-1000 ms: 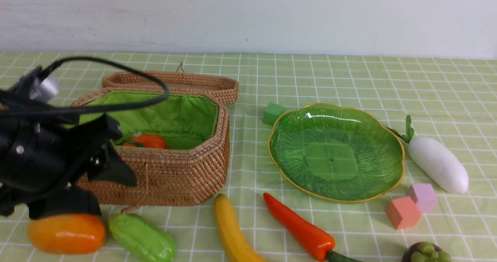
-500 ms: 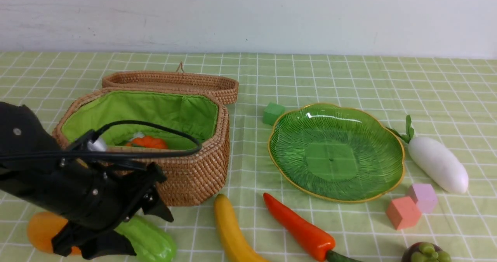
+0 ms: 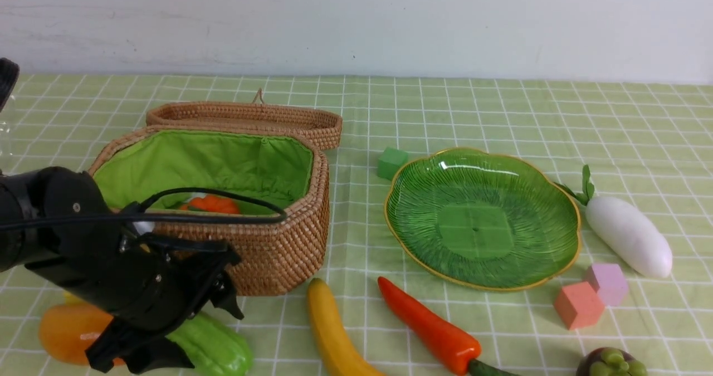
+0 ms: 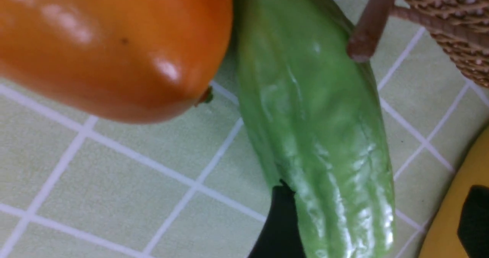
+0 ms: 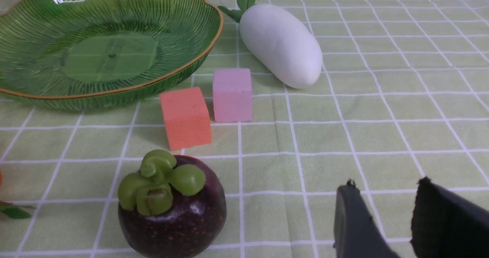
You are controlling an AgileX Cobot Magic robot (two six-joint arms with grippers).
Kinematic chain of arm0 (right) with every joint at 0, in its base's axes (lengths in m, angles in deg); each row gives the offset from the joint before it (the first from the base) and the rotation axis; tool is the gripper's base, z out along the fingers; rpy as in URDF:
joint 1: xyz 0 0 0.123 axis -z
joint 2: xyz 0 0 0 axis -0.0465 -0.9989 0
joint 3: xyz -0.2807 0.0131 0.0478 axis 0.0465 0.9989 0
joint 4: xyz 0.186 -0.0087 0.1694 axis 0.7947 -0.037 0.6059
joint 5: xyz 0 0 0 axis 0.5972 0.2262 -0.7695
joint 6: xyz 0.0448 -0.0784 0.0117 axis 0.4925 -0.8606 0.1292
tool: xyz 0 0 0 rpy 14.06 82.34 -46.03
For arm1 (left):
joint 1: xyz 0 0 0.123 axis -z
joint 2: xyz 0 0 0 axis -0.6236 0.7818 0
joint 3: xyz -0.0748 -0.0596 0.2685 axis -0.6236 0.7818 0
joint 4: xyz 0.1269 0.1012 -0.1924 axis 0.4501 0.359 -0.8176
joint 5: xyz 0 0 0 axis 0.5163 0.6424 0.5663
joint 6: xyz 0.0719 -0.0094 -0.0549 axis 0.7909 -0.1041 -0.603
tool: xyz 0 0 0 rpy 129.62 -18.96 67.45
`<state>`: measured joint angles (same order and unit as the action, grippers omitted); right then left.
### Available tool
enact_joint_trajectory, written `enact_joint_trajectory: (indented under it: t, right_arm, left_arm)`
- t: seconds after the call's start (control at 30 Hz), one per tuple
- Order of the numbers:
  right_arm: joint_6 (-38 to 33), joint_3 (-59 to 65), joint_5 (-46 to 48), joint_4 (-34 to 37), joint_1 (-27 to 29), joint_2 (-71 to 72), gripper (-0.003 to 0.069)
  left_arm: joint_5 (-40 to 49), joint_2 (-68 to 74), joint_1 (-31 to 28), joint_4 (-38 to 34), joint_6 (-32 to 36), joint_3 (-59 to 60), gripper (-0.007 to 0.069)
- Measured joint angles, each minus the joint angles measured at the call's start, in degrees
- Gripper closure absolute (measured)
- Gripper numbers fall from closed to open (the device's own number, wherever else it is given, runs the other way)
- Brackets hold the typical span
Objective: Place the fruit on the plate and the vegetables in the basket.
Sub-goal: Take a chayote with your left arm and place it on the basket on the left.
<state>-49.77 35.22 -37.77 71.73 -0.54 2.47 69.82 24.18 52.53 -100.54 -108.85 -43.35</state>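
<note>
The left pincer (image 3: pixel 203 334) hangs low at the near left of the surface, its jaws spread wide around the ridged green gourd (image 3: pixel 220 349) and gripping nothing; in its wrist view one dark finger (image 4: pixel 280 227) touches the gourd's flank while the other sits off over the banana (image 3: pixel 334 331). The likely trouble is crowding: the glossy mango (image 3: pixel 64 328) lies right against the gourd, so a closing finger could shove it or wedge between the two, and the far finger could drag the banana inward. The gourd's slick, tapering skin might also squirt out of a pinch taken near its end, and the basket (image 3: pixel 278 248) just behind, with its brown toggle (image 4: pixel 365 28) close by the gourd, could snag a lift. The basket stands open with one small orange-red piece (image 3: pixel 214 203) inside; the plate (image 3: pixel 482 220) is bare. The chili (image 3: pixel 431 326) lies near the plate's front, the radish (image 3: pixel 626 234) just beside its right rim and the mangosteen (image 3: pixel 610 362) at the near right, where the right pincer (image 5: pixel 386 185) sits part open and empty. Foam cubes (image 3: pixel 578 304) are scattered about. A pale green checked cloth (image 3: pixel 501 103) covers the surface; behind it rises a plain white wall (image 3: pixel 356 19)
</note>
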Motion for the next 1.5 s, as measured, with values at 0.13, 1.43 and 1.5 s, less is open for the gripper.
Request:
enact_joint_trajectory:
  t: [0.13,1.43,1.5]
  right_arm:
    - [0.0,0.0,0.0,0.0,0.0,0.0,0.0417]
    - [0.0,0.0,0.0,0.0,0.0,0.0,0.0417]
    - [0.0,0.0,0.0,0.0,0.0,0.0,0.0417]
  left_arm:
    - [0.0,0.0,0.0,4.9,-3.9,0.0,0.006]
    - [11.8,-0.4,0.0,-0.4,12.6,0.0,0.0179]
    - [14.2,-2.4,0.0,-1.4,15.0,0.0,0.0179]
